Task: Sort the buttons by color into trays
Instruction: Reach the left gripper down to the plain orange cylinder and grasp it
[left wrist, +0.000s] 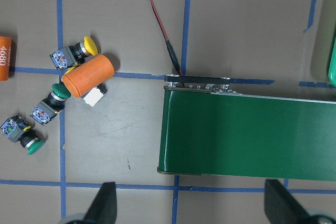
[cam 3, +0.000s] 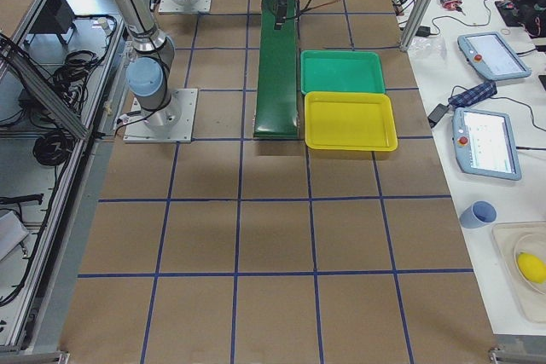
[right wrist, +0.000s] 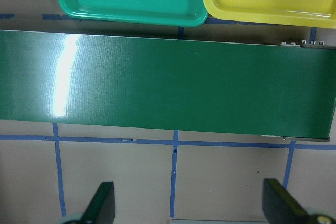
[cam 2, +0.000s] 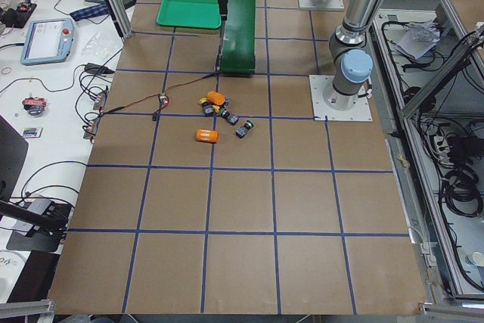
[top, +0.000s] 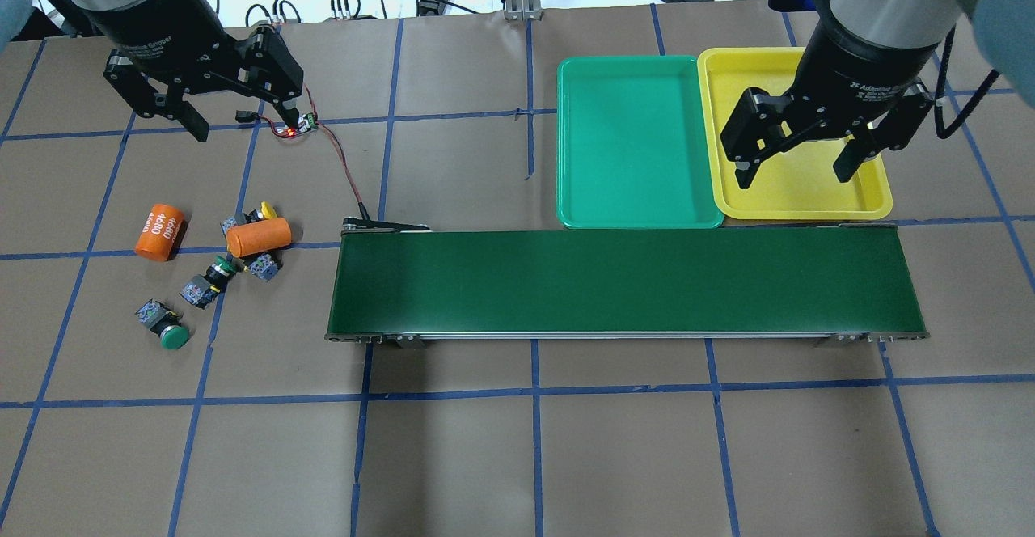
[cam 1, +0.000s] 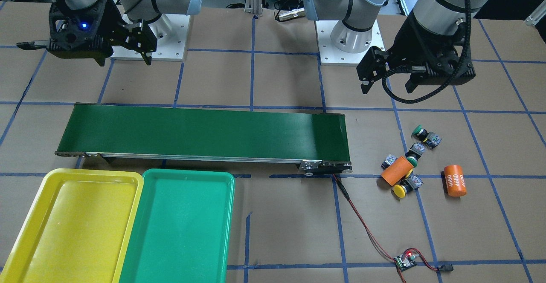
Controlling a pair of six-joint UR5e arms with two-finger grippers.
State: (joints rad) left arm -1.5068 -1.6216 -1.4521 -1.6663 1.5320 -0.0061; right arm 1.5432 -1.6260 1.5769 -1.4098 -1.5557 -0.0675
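Several buttons lie clustered on the paper left of the belt: a yellow-capped one (top: pixel 263 212) (left wrist: pixel 84 47), two green-capped ones (top: pixel 172 335) (top: pixel 217 268), and one (top: pixel 263 268) partly hidden under an orange cylinder (top: pixel 259 236). The green tray (top: pixel 639 141) and the yellow tray (top: pixel 796 193) sit side by side beyond the belt's right end, both empty. My left gripper (top: pixel 242 120) (left wrist: pixel 190 208) is open and empty, high above the belt's left end. My right gripper (top: pixel 794 175) (right wrist: pixel 191 208) is open and empty, high above the belt.
A long dark green conveyor belt (top: pixel 627 282) crosses the middle of the table. A second orange cylinder marked 4680 (top: pixel 159 231) lies left of the buttons. A small circuit board with a red light (top: pixel 295 126) and its red wire (top: pixel 344 169) run to the belt's left end.
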